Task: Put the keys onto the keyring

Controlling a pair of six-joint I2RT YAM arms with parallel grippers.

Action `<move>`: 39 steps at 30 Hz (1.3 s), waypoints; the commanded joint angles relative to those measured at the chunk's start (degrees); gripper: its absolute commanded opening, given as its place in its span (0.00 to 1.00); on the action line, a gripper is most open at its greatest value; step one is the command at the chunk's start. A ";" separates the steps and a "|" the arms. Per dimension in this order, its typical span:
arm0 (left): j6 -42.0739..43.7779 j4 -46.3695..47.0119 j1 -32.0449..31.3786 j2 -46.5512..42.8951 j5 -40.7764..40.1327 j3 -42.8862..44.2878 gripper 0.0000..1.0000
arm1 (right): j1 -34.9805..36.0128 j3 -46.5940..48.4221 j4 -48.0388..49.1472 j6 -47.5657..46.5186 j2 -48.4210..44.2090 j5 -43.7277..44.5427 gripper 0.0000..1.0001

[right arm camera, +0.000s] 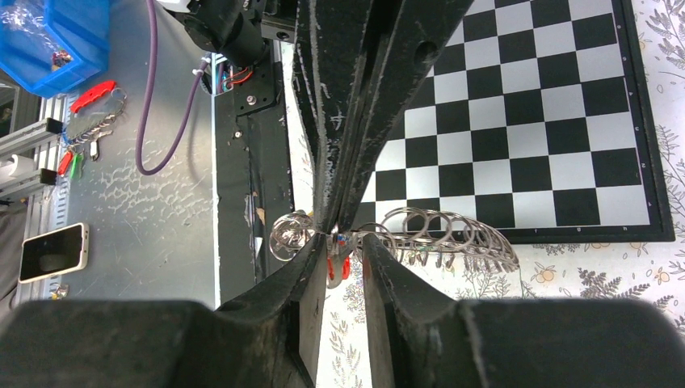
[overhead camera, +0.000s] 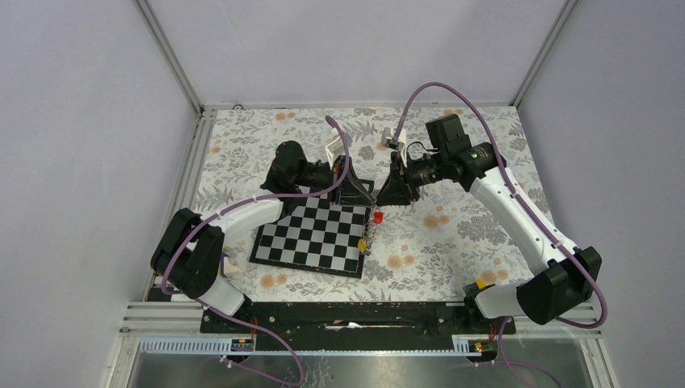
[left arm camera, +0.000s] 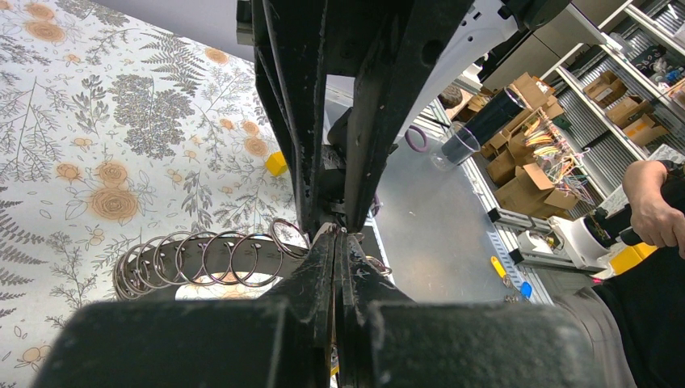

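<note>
**Left gripper** [left arm camera: 335,242]: the two fingers are pressed flat together. Their tips pinch the wire of the keyring [left arm camera: 212,257].

**Keyring:** seen nearly edge-on, it appears as a run of overlapping grey loops leading away from the pinch. It is held in the air above the flowered tablecloth [overhead camera: 460,226].

**Right gripper** [right arm camera: 343,249]: it faces the left one tip to tip. Its fingers stand a little apart, with the ring's wire and a red-tagged key [right arm camera: 345,269] lying in the gap between them. Whether the pads press on the wire cannot be told.

**Meeting point:** in the top view, the two grippers come together above the far right corner of the chessboard [overhead camera: 315,234]. The red tag shows just on the near side of that point. Closer to the bases, at the board's right edge, is a yellow-tagged key [overhead camera: 363,241]. These keys hang from the ring.

**Left arm** [overhead camera: 242,214]: its white link runs from the near-left base toward the far right. The dark wrist then turns so that the gripper points to the right, roughly level.

**Right arm** [overhead camera: 517,210]: its white link runs from the near-right base toward the far left. The wrist, with its camera on top, turns so that the gripper points to the left, in line with the left gripper.
</note>
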 commanded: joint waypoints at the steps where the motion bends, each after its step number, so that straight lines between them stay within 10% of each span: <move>1: 1.02 4.95 0.36 -0.86 -1.24 0.95 0.00 | 0.04 -0.67 -0.64 0.32 -2.02 -2.70 0.31; 39: -1.65 7.70 0.36 0.06 -2.54 0.91 0.00 | -0.18 -4.90 5.48 5.14 -1.75 -2.58 0.23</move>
